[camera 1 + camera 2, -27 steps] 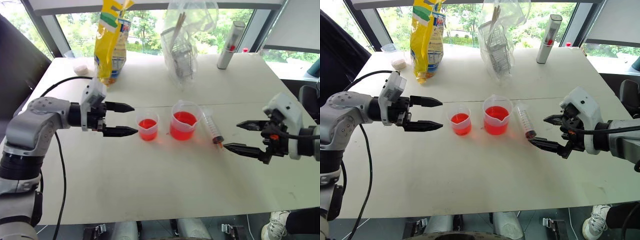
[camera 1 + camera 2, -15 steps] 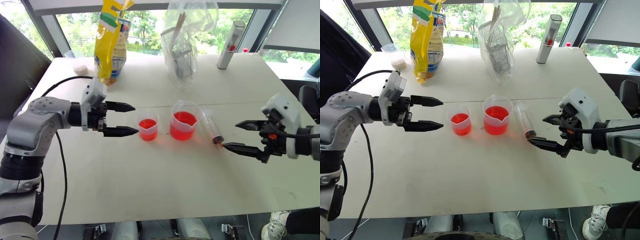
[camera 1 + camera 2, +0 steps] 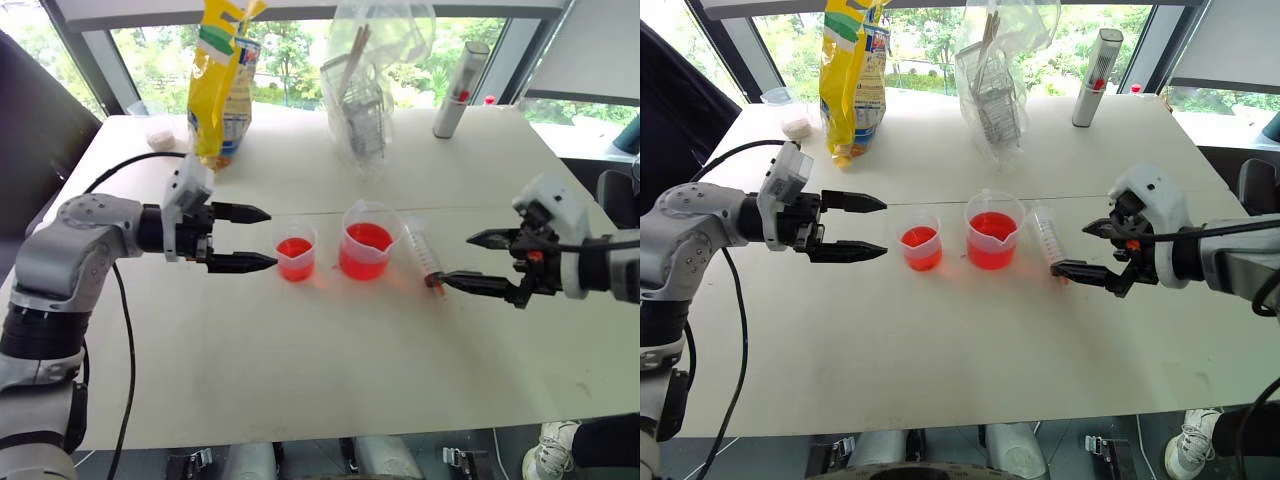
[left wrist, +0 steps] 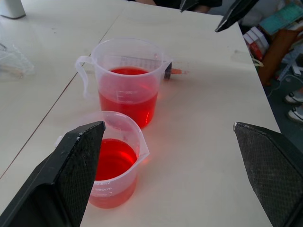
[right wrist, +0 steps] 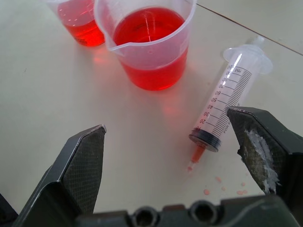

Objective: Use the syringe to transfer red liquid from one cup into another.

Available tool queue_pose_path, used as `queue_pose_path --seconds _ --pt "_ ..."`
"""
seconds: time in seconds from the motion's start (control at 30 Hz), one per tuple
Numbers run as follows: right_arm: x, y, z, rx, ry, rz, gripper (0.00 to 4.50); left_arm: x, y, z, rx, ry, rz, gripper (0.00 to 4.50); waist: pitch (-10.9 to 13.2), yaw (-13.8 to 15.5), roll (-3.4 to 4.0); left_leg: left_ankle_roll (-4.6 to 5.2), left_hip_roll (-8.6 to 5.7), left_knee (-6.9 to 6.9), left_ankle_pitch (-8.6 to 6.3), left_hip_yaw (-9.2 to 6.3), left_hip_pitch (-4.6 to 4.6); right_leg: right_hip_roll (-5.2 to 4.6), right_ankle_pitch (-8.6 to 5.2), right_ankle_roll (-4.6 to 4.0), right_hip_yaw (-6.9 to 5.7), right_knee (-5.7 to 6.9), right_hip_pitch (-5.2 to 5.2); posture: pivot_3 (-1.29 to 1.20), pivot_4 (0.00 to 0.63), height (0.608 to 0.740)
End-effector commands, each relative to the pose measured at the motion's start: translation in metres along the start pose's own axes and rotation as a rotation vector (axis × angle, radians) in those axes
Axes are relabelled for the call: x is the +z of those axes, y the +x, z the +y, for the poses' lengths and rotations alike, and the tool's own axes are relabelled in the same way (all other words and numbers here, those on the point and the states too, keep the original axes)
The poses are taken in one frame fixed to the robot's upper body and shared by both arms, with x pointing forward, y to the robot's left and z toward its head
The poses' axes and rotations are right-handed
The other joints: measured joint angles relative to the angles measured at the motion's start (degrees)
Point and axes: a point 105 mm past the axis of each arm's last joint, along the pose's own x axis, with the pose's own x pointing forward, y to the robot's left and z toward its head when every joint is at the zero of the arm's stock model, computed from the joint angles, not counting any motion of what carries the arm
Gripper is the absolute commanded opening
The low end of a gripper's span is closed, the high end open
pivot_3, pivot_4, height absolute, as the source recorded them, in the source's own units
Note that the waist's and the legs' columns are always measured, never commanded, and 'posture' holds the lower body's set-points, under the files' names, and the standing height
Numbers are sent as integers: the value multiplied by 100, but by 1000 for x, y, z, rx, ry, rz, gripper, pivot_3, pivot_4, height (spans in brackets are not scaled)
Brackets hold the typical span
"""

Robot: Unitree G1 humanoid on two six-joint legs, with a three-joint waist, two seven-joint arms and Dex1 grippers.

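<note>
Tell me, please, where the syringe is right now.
The syringe lies flat on the table, just to the right of the larger cup in the head views, with the open right gripper at its tip.

yellow bag (image 3: 222,75), clear plastic bag (image 3: 365,80), grey cylinder (image 3: 460,90)

Pale white table (image 3: 300,400) against wide daylit windows (image 3: 290,50), green trees beyond, dark frames between panes.
</note>
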Motion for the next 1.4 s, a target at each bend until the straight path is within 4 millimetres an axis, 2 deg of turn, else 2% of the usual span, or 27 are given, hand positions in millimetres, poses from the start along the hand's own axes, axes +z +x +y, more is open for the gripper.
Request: queue_pose_path --seconds 0.03,0.13,0.33,0.67,0.87,0.97,1.1,1.13,1.27,1.4 --pt "0 15 -17 -61 76 90 4436 11 0 0 -3 52 -17 4500 0 10 1 0 0 -1 0 0 0 -1 0 -1 3 0 -1 0 150 739" --pt "4 36 -30 -60 156 132 4436 11 2 1 -3 54 -25 4500 0 16 1 0 0 -3 0 0 -11 -2 -5 -10 5 0 -14 0 150 739" --pt "-8 78 -54 -92 249 256 4436 9 2 -2 19 60 -28 4500 -1 20 1 0 -2 -1 0 4 -36 0 0 -1 2 -2 -31 0 150 739" --pt "-22 115 -66 -95 220 389 4436 5 -1 -10 53 51 -20 4500 -1 10 2 1 -2 5 0 3 -33 3 2 0 -3 9 -30 0 150 739" --pt "-24 131 -63 -77 149 427 4436 5 0 -13 63 50 -22 4500 -2 5 2 0 -2 7 0 2 -32 4 3 1 -4 12 -30 0 150 739" --pt "-25 134 -60 -60 115 446 3668 6 0 -12 66 51 -23 4500 -3 2 2 0 -2 9 0 2 -27 4 3 1 -5 12 -24 0 150 739" --pt "-30 137 -57 -45 102 474 1744 7 0 -11 69 53 -24 4500 -5 -3 0 0 -2 7 0 2 -24 5 3 1 -5 13 -23 0 150 739" --pt "-32 137 -56 -43 110 481 1412 7 1 -11 69 54 -24 4500 -6 -3 0 0 -1 7 0 1 -23 7 3 0 -5 13 -22 0 150 739" --pt "-34 131 -62 -91 130 483 1390 10 4 -9 58 60 -28 4500 -7 5 -1 0 -1 7 0 0 -19 7 3 0 -5 14 -19 0 150 739" --pt "-25 107 -74 -176 134 423 1390 14 7 -4 43 78 -30 4500 -5 41 2 0 -3 7 0 0 -24 4 3 0 -7 13 -20 0 150 739"
